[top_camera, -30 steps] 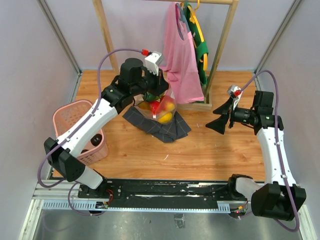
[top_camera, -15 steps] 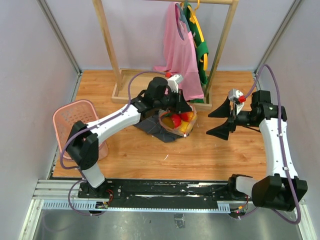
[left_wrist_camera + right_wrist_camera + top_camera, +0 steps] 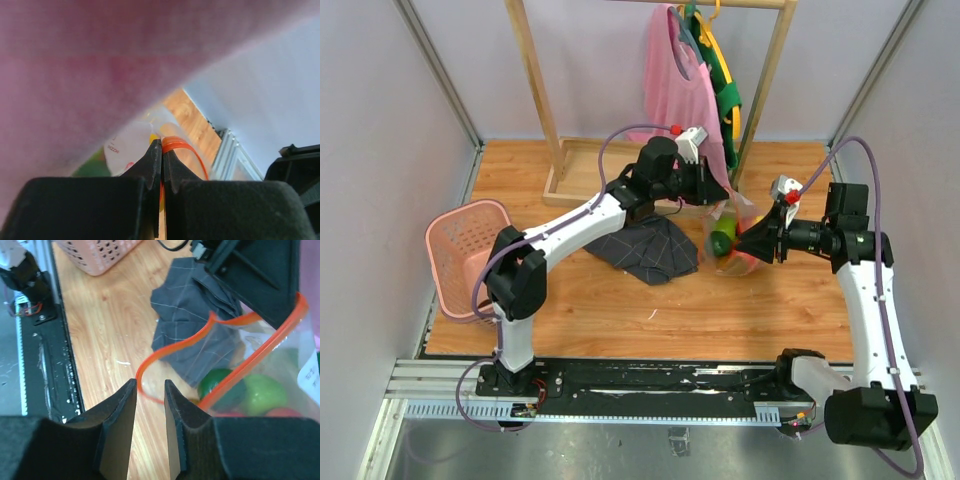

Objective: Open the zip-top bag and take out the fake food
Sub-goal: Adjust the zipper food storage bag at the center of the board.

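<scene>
The zip-top bag (image 3: 732, 238) hangs off the table, right of the cloth, between the two arms. My left gripper (image 3: 718, 198) is shut on its orange-red zip strip (image 3: 186, 150); the fingertips (image 3: 156, 150) pinch it just beside the white label (image 3: 122, 147). The mouth gapes toward my right gripper (image 3: 150, 382), whose jaws stand narrowly apart, open, with the near bend of the strip (image 3: 145, 371) between the tips. Inside lies the fake food: a lime green fruit (image 3: 265, 392), a dark green one (image 3: 220, 385) and a red one (image 3: 286, 413).
A grey checked cloth (image 3: 645, 250) lies crumpled left of the bag. A pink slotted basket (image 3: 470, 255) stands at the left edge. The wooden rack's pink garment (image 3: 680, 90) hangs right behind my left gripper and fills most of the left wrist view.
My left arm has carried the bag rightward from above the cloth to the right gripper. The right gripper's jaws have narrowed from wide open around the bag's mouth edge.
</scene>
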You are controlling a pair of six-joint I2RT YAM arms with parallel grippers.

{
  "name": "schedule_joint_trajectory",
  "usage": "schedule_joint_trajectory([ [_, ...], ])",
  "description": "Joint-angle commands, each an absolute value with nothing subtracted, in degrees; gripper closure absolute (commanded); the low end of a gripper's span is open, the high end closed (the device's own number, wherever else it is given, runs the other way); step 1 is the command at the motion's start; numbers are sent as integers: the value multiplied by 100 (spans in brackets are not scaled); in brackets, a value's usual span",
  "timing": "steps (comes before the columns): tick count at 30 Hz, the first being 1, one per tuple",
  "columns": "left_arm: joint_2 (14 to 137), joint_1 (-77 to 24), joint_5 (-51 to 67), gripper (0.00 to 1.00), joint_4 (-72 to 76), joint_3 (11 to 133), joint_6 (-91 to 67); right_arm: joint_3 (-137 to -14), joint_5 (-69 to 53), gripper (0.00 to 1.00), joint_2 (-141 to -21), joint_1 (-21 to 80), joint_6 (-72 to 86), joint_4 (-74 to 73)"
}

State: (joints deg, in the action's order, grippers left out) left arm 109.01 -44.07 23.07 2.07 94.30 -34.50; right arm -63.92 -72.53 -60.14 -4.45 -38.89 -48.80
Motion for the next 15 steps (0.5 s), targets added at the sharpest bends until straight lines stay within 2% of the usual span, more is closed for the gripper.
schedule_joint_trajectory([
  [1,10433,-4440,1523,100,97,9511,-3069,-6139,-6757,69,-5655,-334,-2739,-3718],
  [4,10099,-4447,1214,100,-151,9478,-2845,-6028,-6459,67,-5717,-334,-2606,-3634],
  [6,9927,-4467,1264,100,-148,9229,-2876,-6016,-5867,59,-5927,-326,-2476,-3584],
  [7,9878,-4491,1363,100,-75,9036,-2972,-6010,-5619,59,-6076,-332,-2475,-3623],
  [15,9736,-5175,2265,100,879,7286,-3636,-6046,-4020,61,-7119,-333,-2804,-4133],
])
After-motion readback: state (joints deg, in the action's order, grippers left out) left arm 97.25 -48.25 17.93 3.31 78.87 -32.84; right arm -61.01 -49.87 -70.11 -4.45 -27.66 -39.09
